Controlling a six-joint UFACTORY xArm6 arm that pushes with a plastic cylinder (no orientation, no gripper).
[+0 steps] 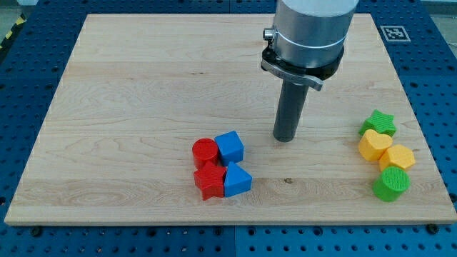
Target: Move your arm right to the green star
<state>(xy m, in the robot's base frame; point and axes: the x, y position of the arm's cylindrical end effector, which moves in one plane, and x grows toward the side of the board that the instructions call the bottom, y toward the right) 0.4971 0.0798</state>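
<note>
The green star (378,123) lies near the board's right edge, at the top of a column of blocks. My tip (287,138) rests on the board at the middle, well to the left of the green star and just right of the blue cube (230,146). It touches no block.
Below the green star sit a yellow heart (374,145), a yellow hexagon (398,157) and a green cylinder (391,183). Left of my tip a red cylinder (205,151), a red star (210,180) and a blue triangle (237,180) cluster with the blue cube. The wooden board (143,86) lies on a blue perforated table.
</note>
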